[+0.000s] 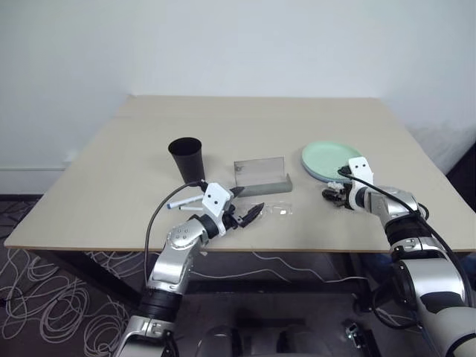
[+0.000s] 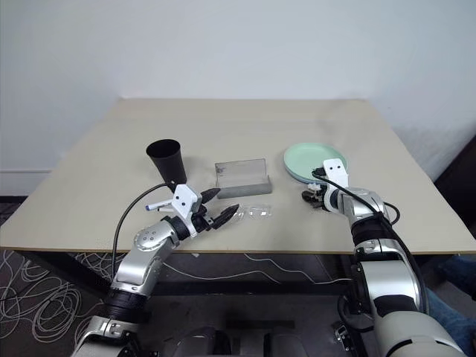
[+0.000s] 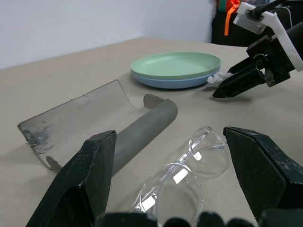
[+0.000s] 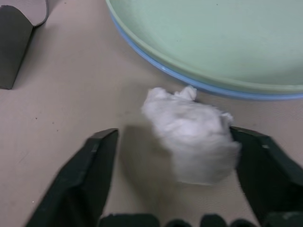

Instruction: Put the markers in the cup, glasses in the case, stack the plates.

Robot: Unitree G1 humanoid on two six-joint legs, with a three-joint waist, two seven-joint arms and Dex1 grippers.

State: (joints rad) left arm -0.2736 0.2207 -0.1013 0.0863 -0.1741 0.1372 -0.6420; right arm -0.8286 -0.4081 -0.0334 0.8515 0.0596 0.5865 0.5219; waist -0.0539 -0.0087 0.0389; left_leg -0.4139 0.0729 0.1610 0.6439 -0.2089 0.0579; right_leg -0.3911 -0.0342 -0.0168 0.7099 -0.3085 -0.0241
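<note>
Fingers of the left gripper (image 3: 165,189) spread wide, holding nothing, glasses (image 3: 182,177) lying on the worktop (image 1: 111,171) right between and just ahead of them. Glasses long axis runs roughly away from the gripper, slanting right, lenses one beyond the other, temples look folded. Left arm is clearly the nearer one for them. Case (image 1: 262,175) sits open just behind the glasses, lid up, tray facing the robot, so the drop is a short lift forward over the low front lip.

Right gripper (image 4: 173,189) fingers also apart, straddling a white crumpled wad (image 4: 191,139) on the worktop; one finger touches it or nearly so, can't tell if it's gripped. Wad lies just beside the rim of the plates (image 1: 327,160), mint green already on top of light blue.

Cup (image 1: 186,158) upright, left of the case, well apart from the plates. Two markers lie near the cup base, beside the left wrist.

Glasses are close to the near worktop edge, so little room to drag back; open room toward the case. Right arm is well clear of the left.
</note>
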